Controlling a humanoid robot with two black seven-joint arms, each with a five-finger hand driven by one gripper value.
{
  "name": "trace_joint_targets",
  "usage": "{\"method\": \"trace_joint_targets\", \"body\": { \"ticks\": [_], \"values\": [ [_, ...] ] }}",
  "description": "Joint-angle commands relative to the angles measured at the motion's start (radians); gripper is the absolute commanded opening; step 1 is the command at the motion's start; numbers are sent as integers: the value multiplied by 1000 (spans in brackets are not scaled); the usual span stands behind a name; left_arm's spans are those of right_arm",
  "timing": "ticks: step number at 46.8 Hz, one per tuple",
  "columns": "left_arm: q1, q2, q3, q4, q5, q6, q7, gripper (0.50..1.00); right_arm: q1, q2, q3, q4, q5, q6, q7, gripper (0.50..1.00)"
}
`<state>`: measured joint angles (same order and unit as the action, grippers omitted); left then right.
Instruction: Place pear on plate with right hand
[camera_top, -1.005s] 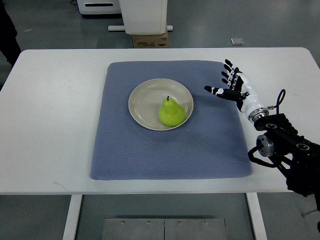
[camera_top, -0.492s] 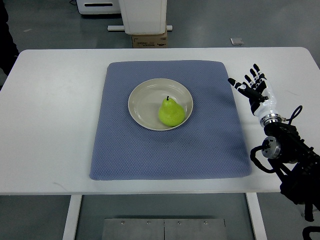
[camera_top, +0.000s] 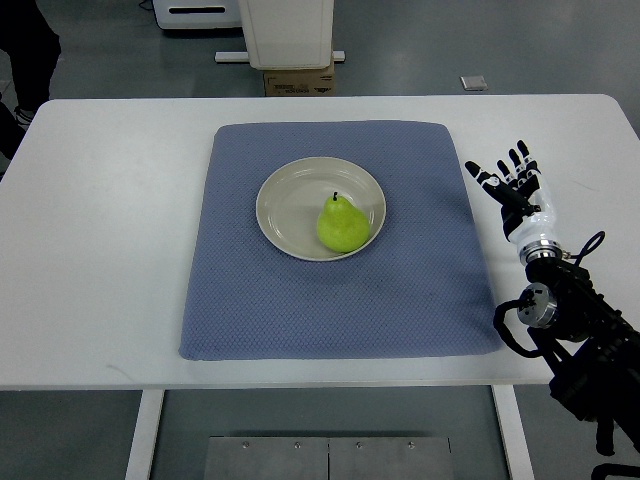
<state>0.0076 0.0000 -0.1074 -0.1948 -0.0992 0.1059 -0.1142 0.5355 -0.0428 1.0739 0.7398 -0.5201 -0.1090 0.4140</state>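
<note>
A green pear (camera_top: 342, 225) with a short dark stem stands upright on the beige plate (camera_top: 285, 200), toward the plate's right side. The plate sits in the middle of a blue-grey mat (camera_top: 330, 300). My right hand (camera_top: 510, 185) is over the white table just off the mat's right edge, well clear of the plate. Its black-tipped fingers (camera_top: 520, 157) are spread and hold nothing. Its black forearm (camera_top: 580, 330) runs down to the lower right corner. No left arm shows.
The white table (camera_top: 110, 240) extends left and right of the mat. Beyond the far edge stand a white machine base (camera_top: 288, 35) and a cardboard box (camera_top: 298, 80) on the grey floor. A person's dark clothing (camera_top: 25, 45) shows at the top left.
My right hand has drawn back from near the plate, moving right and toward me, off the mat. The pear and plate have stayed put.
</note>
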Motion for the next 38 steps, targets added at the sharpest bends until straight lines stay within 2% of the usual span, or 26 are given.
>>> {"method": "trace_joint_targets", "body": {
  "ticks": [1,28,38],
  "values": [
    [0,0,0,0,0,0,1,1000,0,0,-2,0,0,0,0,1000],
    [0,0,0,0,1,0,-1,1000,4,-6,0,0,-15,-1,5,1000],
    [0,0,0,0,0,0,-1,1000,4,-2,-3,3,-14,-3,89,1000]
  ]
}}
